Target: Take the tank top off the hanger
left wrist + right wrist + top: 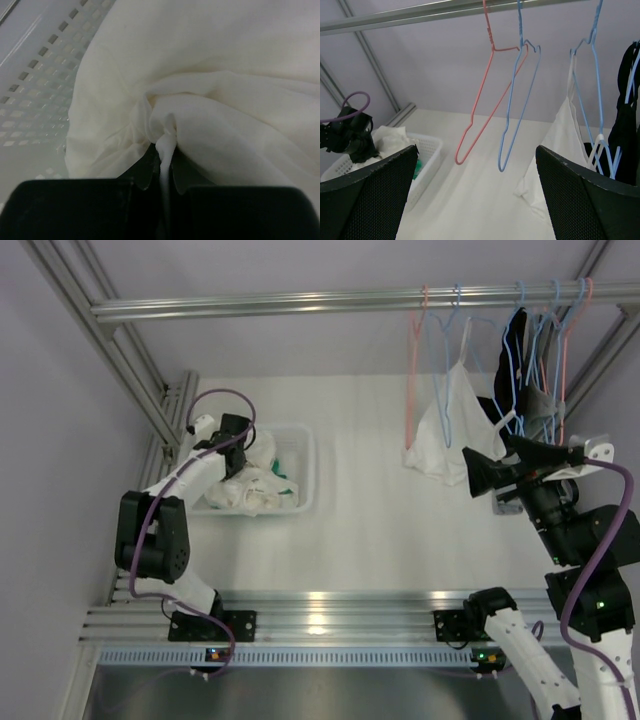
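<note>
A white tank top [436, 443] hangs from a blue hanger [594, 45] on the rail at the back right; it also shows in the right wrist view [563, 145]. My right gripper [478, 476] is open and empty. It floats just in front of the tank top, jaws wide apart, not touching it [476, 150]. My left gripper [236, 430] is down in the white basket [306, 446] at the left. It is shut on a fold of white cloth [165, 145] from the pile there.
An empty pink hanger [487, 85] and an empty blue hanger [517, 100] hang left of the tank top. Black and grey garments [515, 350] hang on more hangers to its right. The metal rail [300, 304] spans the back. The basket holds white and green garments [262, 488].
</note>
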Controlling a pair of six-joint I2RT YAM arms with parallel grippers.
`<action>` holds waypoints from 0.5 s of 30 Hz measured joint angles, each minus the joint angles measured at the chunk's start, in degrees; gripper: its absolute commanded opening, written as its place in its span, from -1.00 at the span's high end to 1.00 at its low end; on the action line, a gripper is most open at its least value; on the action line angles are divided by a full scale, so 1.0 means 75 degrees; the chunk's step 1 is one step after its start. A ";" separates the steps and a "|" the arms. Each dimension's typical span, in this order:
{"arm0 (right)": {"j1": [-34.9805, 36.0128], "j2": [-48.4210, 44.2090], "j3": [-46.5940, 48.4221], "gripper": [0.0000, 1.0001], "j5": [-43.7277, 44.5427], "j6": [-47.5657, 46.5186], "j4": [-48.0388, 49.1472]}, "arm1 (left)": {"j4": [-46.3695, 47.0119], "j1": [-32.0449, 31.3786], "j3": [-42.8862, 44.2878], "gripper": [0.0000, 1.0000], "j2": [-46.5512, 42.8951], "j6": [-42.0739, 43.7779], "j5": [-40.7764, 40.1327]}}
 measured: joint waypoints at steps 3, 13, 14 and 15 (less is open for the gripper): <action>0.0000 -0.0015 0.0000 -0.99 -0.0047 0.0000 0.0003 | 0.0093 0.0035 -0.0201 1.00 0.0268 -0.0131 -0.0076; 0.0000 -0.0015 -0.0020 -0.99 -0.0146 -0.0003 0.0026 | 0.0102 0.0035 -0.0370 0.31 -0.0003 -0.0012 -0.0213; 0.0000 -0.0015 -0.0032 -0.99 -0.0152 0.0000 0.0026 | 0.0073 0.0038 -0.0370 0.20 -0.0187 0.0041 -0.0195; 0.0000 -0.0012 -0.0038 -0.99 -0.0157 -0.0003 0.0023 | 0.0026 0.0041 -0.0370 0.04 -0.0458 0.0131 -0.0160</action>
